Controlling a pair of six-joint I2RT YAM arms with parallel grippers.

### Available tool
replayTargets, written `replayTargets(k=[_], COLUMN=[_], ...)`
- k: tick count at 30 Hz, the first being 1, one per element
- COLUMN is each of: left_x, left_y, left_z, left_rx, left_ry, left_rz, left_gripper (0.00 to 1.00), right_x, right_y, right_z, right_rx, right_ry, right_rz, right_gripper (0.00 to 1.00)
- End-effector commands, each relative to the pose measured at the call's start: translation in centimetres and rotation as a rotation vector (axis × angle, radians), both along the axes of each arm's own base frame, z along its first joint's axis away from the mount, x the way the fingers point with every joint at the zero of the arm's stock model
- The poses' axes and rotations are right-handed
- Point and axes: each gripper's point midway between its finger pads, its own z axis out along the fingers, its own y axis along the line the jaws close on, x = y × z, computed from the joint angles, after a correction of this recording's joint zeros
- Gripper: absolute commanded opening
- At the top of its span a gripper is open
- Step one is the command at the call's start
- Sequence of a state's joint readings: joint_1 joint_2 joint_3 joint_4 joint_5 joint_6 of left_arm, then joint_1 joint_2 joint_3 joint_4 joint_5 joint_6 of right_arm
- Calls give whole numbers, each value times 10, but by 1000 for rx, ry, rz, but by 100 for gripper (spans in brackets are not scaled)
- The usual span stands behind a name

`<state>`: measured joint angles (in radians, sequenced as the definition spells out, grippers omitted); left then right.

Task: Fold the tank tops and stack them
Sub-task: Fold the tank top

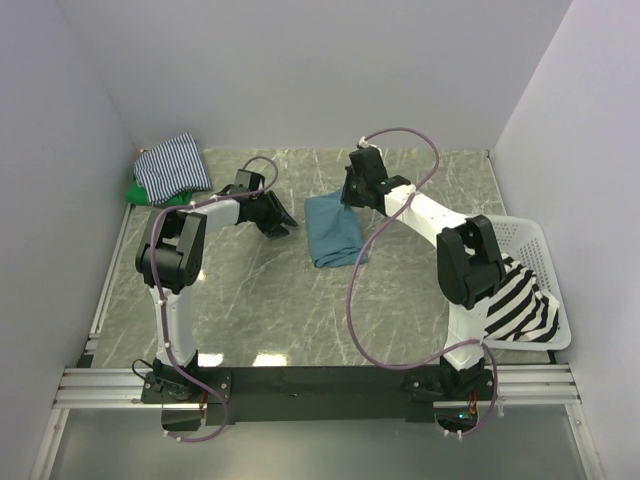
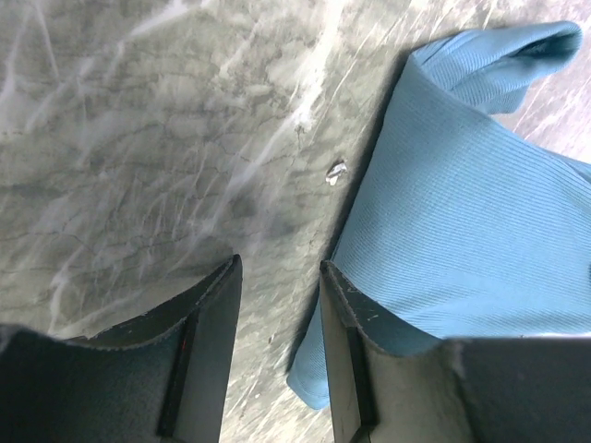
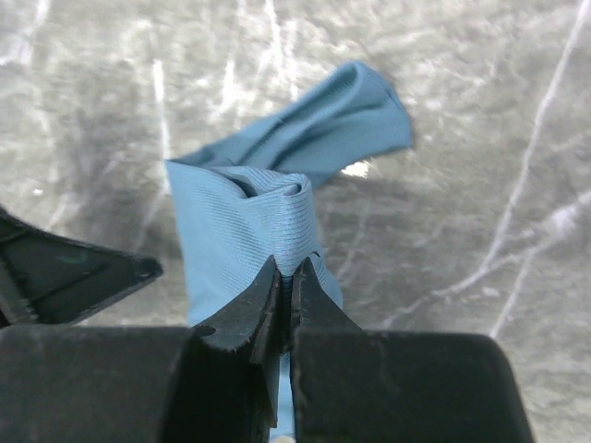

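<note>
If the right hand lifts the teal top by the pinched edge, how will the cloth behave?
Probably floppy: the teal top bunches where the right hand pinches it. Likely light, since a small pinch holds the fold up.

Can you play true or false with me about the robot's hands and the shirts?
1. The right gripper is pinching the teal-blue top. True.
2. The left gripper is squeezing the teal-blue top too. False: its jaws are open by the top's edge and hold nothing.
3. The thin-striped top lies on the green top in the far left corner. True.
4. The bold black-white striped top is folded flat in the middle of the table. False: it lies unfolded in the white basket on the right.
</note>
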<state>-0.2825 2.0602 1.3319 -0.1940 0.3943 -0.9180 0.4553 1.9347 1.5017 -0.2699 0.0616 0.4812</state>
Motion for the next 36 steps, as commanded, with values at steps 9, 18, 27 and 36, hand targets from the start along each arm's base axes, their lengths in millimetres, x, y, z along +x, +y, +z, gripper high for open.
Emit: replayTargets(k=[9, 18, 27, 36], left_x=[7, 2, 9, 15], left_y=[-14, -34, -53, -71], left_z=[14, 18, 31, 27], left_rx=[1, -69, -116, -107], left_ry=[-65, -92, -156, -193], left_rz=[-54, -97, -120, -136], left_gripper=[46, 47, 47, 48], right_x=[17, 9, -49, -89], right_y=[-46, -64, -74, -56], right_z=[-58, -32, -34, -69], right_rx=[-65, -80, -26, 39], right_ry=[99, 66, 131, 216], right_rz=[-95, -131, -140, -51], right_gripper=[1, 49, 52, 52])
